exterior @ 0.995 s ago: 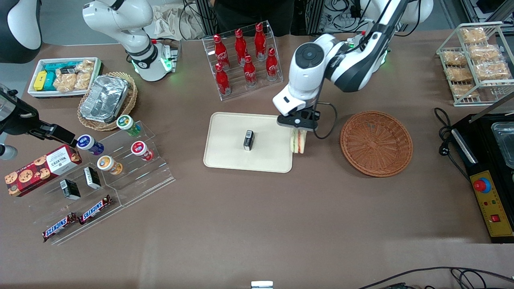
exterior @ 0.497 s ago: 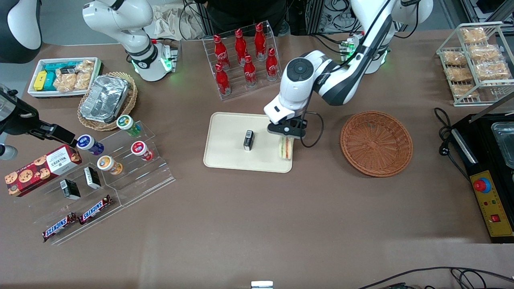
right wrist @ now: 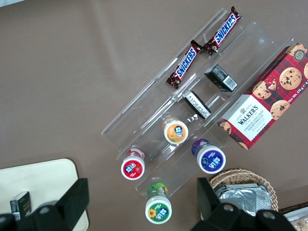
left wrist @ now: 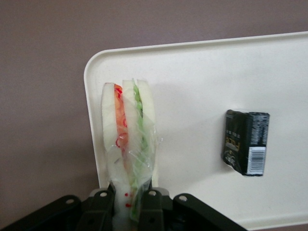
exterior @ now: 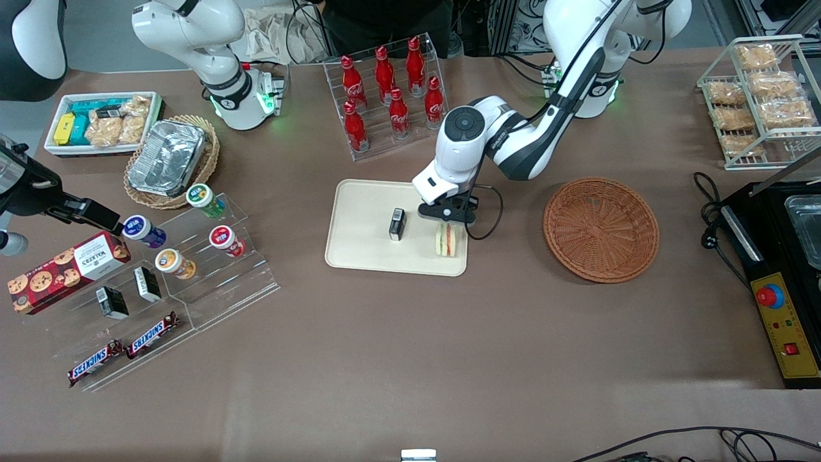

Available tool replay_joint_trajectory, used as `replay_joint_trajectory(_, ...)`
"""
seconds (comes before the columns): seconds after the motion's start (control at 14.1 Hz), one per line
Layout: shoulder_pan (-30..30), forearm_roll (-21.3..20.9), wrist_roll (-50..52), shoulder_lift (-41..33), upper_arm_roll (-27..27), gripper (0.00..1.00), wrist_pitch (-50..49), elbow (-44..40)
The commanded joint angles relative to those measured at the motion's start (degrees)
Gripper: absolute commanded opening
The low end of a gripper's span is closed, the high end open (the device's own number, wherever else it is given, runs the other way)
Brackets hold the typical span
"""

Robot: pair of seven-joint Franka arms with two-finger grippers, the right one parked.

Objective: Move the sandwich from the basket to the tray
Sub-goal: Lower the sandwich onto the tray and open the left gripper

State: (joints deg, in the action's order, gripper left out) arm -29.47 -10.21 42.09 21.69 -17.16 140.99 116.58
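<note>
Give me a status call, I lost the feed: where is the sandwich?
Gripper shut on sandwich, over tray corner nearest basket. Basket empty. Small black box on tray beside sandwich, apart from it.

**Robot lab dressed as a snack counter**

A brown table (exterior: 410,359) carries shop-style stock: cola bottles (exterior: 391,96) in an acrylic rack, Snickers bars (exterior: 122,353), a Walkers biscuit box (exterior: 64,269). Loose cables (exterior: 712,212) and a control box with red emergency button (exterior: 770,296) mark a lab.
</note>
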Motion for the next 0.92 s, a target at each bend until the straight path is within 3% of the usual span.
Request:
replay_joint_trajectory(0.0, -0.86, -3.24, 3.52, 1.78, 0.64, 0.00, 1.56, -1.09)
replay_joint_trajectory(0.5, -0.85, -3.68, 3.70, 3.53, 0.64, 0.02, 2.79, -0.65)
replay_joint_trajectory(0.64, -0.77, -3.68, 3.61, 3.71, 0.64, 0.79, 2.79, -0.74)
replay_joint_trajectory(0.71, -0.77, -3.68, 3.52, 3.63, 0.64, 0.99, 2.79, -0.74)
replay_joint_trajectory(0.85, -0.68, -3.77, 3.35, 3.36, 0.64, 1.00, 2.79, -0.83)
